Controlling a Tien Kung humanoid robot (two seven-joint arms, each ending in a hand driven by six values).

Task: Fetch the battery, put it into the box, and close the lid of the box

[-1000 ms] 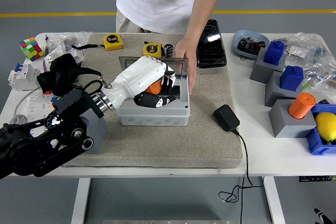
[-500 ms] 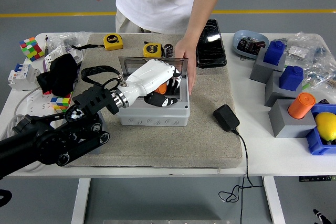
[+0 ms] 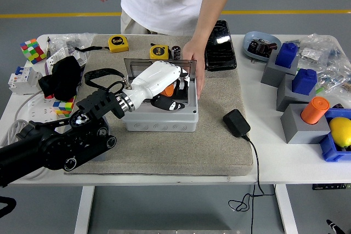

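A grey box (image 3: pixel 159 119) stands on the beige mat with its dark see-through lid (image 3: pixel 130 67) raised at the back. My left hand (image 3: pixel 169 96), white with black fingertips, reaches into the box from the left. Its fingers are curled around an orange battery (image 3: pixel 169 89), which is mostly hidden under the palm. At the box's far right corner rests the hand (image 3: pixel 194 61) of a person standing across the table. A small dark cylinder (image 3: pixel 176 52) stands behind the box.
Two yellow tape measures (image 3: pixel 118 43) (image 3: pixel 159 52) and a black case (image 3: pixel 220 45) lie behind the box. A black power adapter (image 3: pixel 237 123) sits right of it. Grey holders (image 3: pixel 299 124) with blue and orange parts line the right side; a Rubik's cube (image 3: pixel 33 50) is far left.
My left arm has swung forward and lower, carrying the hand and the orange battery a little to the right and deeper into the box. The person's hand has stayed put.
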